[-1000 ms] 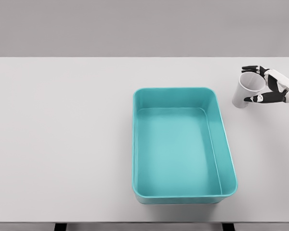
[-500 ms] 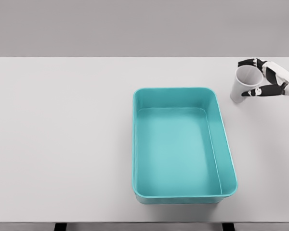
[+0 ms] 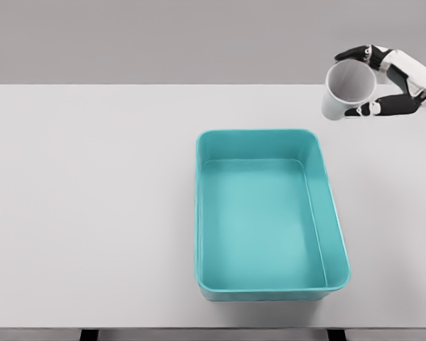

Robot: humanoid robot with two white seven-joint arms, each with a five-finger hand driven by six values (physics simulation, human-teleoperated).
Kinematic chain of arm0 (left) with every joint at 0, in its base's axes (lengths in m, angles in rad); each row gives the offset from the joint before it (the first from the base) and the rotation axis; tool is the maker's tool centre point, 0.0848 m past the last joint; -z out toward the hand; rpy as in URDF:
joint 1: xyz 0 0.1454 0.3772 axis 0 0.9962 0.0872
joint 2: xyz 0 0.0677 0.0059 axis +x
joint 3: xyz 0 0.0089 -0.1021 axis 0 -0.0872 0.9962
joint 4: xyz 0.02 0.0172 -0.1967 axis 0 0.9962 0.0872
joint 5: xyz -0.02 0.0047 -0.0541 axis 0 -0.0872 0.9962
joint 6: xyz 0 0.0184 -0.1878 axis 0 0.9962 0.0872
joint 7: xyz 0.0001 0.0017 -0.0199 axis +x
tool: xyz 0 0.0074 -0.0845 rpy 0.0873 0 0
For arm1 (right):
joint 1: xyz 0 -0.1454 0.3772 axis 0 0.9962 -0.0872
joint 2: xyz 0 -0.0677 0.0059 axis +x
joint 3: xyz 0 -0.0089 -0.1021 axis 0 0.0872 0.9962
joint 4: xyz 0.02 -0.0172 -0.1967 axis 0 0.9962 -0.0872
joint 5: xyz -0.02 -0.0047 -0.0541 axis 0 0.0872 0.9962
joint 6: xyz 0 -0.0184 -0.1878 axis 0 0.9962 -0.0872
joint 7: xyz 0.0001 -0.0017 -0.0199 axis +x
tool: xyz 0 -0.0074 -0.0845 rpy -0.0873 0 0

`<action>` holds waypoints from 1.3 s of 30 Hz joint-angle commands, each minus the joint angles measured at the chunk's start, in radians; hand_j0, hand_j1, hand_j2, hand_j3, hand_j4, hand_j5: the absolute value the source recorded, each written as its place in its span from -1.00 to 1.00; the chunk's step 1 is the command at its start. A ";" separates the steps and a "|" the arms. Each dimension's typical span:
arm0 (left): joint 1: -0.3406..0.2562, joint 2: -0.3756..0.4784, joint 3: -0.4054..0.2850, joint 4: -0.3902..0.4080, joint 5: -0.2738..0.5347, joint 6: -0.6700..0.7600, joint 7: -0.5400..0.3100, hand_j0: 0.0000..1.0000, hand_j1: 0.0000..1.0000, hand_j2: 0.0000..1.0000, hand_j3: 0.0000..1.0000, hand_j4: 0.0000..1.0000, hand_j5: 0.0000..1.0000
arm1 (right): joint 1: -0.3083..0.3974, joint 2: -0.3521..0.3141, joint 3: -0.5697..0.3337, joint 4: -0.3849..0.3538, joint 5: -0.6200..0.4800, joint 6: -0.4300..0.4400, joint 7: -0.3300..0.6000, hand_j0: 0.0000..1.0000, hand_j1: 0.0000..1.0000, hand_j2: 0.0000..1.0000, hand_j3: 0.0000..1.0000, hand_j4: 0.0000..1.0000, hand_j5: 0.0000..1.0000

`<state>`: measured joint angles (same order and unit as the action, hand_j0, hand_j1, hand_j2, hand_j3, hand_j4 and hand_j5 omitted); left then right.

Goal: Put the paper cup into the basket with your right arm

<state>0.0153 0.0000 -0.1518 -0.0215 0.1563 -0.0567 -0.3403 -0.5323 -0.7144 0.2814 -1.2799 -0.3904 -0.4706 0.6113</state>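
The right hand (image 3: 383, 78) comes in from the upper right of the head view with its dark fingers (image 3: 351, 53) curled round a white paper cup (image 3: 346, 91), one set hooked over the far side of the rim and the thumb pressed against the near wall. The cup is tilted, its open mouth turned up and toward the camera, and it looks to be lifted clear of the pale bench (image 3: 92, 199) rather than standing on it, near the bench's far right corner. The teal basket (image 3: 326, 213) sits in the middle of the bench, open and with nothing in it, well apart from the cup, below and to the left of it in the picture. The left hand is not in view. A paper cup of this kind is probably very light and thin-walled, so it should carry easily but could crush or buckle if squeezed hard; the stiffest place to hold is near the rolled rim, which is roughly where the hand has it. Being so light, it may bounce or tip when let go, so a low release over the basket's floor seems wiser than a drop from height. The carry to the basket is not yet done.
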 commanded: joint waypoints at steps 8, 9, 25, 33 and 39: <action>0.000 0.000 0.000 0.000 0.000 0.000 0.000 1.00 1.00 1.00 1.00 1.00 1.00 | 0.028 -0.007 -0.021 -0.282 0.100 -0.005 0.000 0.50 0.50 0.50 0.50 0.50 0.50; 0.000 0.000 0.000 0.000 0.000 0.000 0.000 1.00 1.00 1.00 1.00 1.00 1.00 | 0.032 -0.007 -0.016 -0.314 0.123 -0.005 0.000 0.50 0.50 0.50 0.50 0.50 0.50; 0.000 0.000 0.000 0.000 0.000 0.000 0.000 1.00 1.00 1.00 1.00 1.00 1.00 | 0.095 -0.017 0.208 -0.461 0.484 -0.006 0.000 1.00 1.00 1.00 1.00 1.00 1.00; 0.000 0.000 0.000 0.000 0.000 0.000 0.000 1.00 1.00 1.00 1.00 1.00 1.00 | 0.182 -0.017 -0.179 -0.168 -0.160 -0.034 0.000 1.00 1.00 1.00 1.00 1.00 1.00; 0.000 0.000 0.000 0.000 0.000 0.000 0.000 1.00 1.00 1.00 1.00 1.00 1.00 | 0.281 0.055 -0.332 0.073 0.036 -0.016 0.000 1.00 1.00 1.00 1.00 1.00 1.00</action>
<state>0.0153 0.0000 -0.1518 -0.0216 0.1563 -0.0567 -0.3403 -0.2516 -0.6810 -0.0088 -1.2602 -0.3667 -0.4899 0.6110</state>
